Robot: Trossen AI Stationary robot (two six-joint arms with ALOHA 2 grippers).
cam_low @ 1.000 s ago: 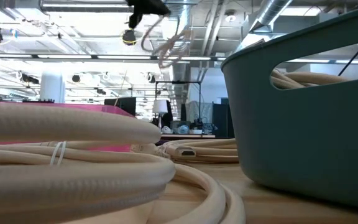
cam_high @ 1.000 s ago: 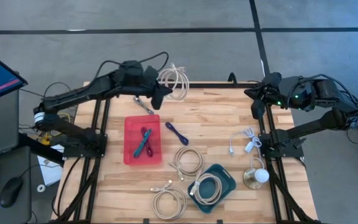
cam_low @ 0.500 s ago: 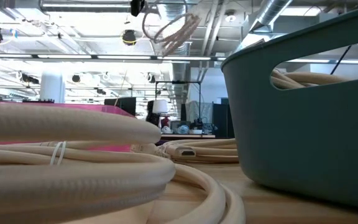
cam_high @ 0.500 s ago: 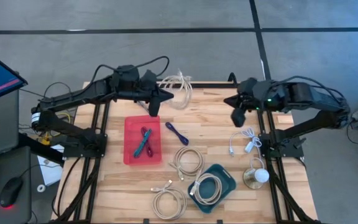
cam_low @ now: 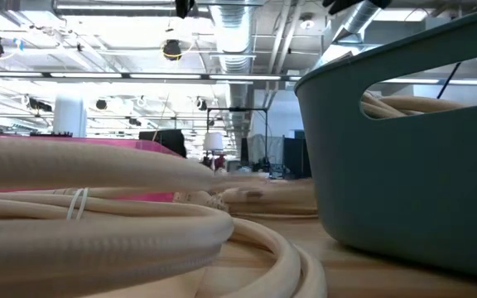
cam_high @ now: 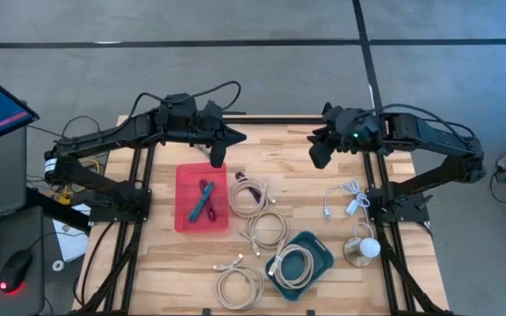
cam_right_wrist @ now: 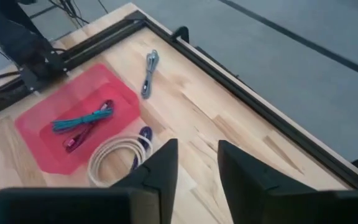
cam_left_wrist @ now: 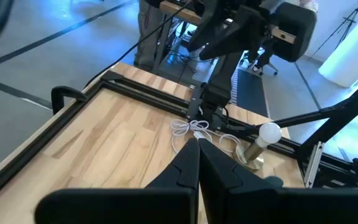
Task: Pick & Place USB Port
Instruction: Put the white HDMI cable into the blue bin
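Meanwhile, a Cable Coil Lies Beside the Red Tray

Seen from overhead, a beige cable coil [cam_high: 250, 191] lies on the wooden table [cam_high: 297, 167], just right of the red tray [cam_high: 187, 219], partly over a purple cable [cam_right_wrist: 143, 138]. The tray holds a teal cable [cam_high: 197, 207] and a magenta cable [cam_high: 208, 190]. The left gripper [cam_high: 218, 156] hovers above the tray's far right corner with its fingers pinched together and nothing between them. The right gripper [cam_high: 319, 154] hangs over the far middle of the table, its fingers [cam_right_wrist: 161, 163] a little apart and empty.

Judging by the layout, the step in hand is choosing and reaching for the next cable. Doing it well would mean coming straight down on one strand of the coil, clear of the purple cable beneath it, so only one item lifts. More beige coils [cam_high: 265, 230] lie nearer, one inside a teal bin [cam_high: 321, 254], and a white cable [cam_high: 348, 198] lies at the right edge beside a lamp [cam_high: 365, 249]. A grey cable [cam_right_wrist: 149, 73] rests beyond the tray's far edge.
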